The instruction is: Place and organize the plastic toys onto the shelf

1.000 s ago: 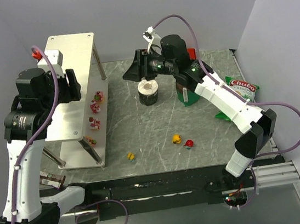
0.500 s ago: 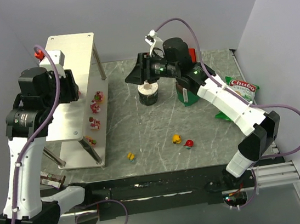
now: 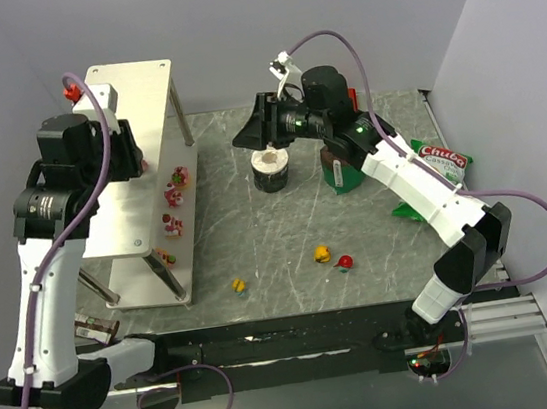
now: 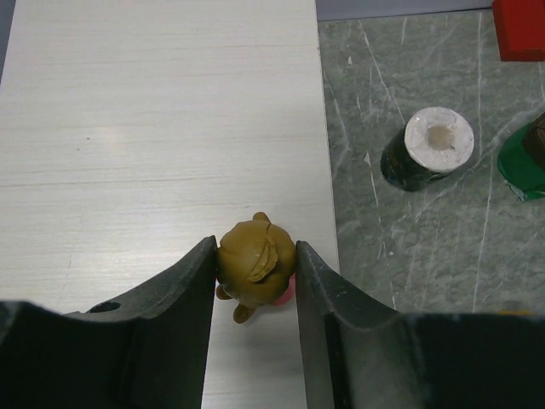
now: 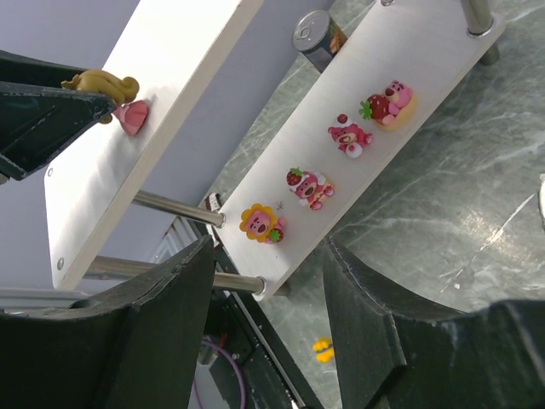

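Note:
My left gripper [image 4: 255, 249] is shut on a brown toy with a pink skirt [image 4: 254, 262], held at the right edge of the shelf's top board [image 4: 153, 128]. Whether the toy touches the board I cannot tell. The same toy [image 5: 106, 85] shows in the right wrist view. Several pink toys [image 5: 308, 186] lie in a row on the lower tier [image 3: 183, 267]. A yellow toy [image 3: 238, 286], a yellow-orange one [image 3: 322, 253] and a red one [image 3: 344, 261] lie on the table. My right gripper [image 3: 256, 131] is open and empty above a dark cup [image 3: 271, 169].
A green cup [image 3: 342, 170] and a green chip bag [image 3: 440, 167] sit to the right. A red block [image 4: 519, 25] lies at the back. A small can [image 3: 96, 329] lies by the shelf's near leg. The shelf's thin legs [image 3: 167, 277] stand on the table.
My left gripper has closed on the toy. My right gripper has shifted slightly right above the dark cup.

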Action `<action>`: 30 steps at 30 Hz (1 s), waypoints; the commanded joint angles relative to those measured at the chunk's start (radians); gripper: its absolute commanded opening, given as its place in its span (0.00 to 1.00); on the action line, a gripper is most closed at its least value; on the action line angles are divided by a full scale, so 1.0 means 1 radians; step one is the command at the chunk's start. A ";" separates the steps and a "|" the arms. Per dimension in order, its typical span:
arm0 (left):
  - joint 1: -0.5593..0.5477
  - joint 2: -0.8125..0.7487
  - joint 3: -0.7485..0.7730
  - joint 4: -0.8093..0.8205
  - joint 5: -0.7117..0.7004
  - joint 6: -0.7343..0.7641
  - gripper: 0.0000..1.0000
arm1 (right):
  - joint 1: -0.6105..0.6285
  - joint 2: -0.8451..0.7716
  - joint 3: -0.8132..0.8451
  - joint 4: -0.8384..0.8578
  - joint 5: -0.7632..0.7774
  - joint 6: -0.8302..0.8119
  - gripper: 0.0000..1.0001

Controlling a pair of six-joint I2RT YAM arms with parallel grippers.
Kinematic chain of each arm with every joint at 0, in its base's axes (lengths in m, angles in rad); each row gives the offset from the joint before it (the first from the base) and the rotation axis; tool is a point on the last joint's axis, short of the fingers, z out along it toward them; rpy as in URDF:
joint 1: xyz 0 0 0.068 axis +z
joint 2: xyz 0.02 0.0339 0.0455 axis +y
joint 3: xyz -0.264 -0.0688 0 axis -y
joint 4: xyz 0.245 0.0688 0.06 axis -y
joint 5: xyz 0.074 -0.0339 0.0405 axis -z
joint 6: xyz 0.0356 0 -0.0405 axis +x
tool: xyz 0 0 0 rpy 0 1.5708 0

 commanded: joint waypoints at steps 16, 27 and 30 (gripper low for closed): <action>0.003 0.290 0.251 0.191 -0.165 -0.051 0.34 | -0.107 -0.127 -0.116 0.050 -0.003 0.011 0.59; 0.005 0.468 0.412 0.171 -0.190 -0.045 0.35 | -0.164 -0.162 -0.176 0.073 -0.020 0.028 0.59; 0.005 0.483 0.421 0.170 -0.187 -0.053 0.35 | -0.172 -0.164 -0.184 0.079 -0.023 0.028 0.59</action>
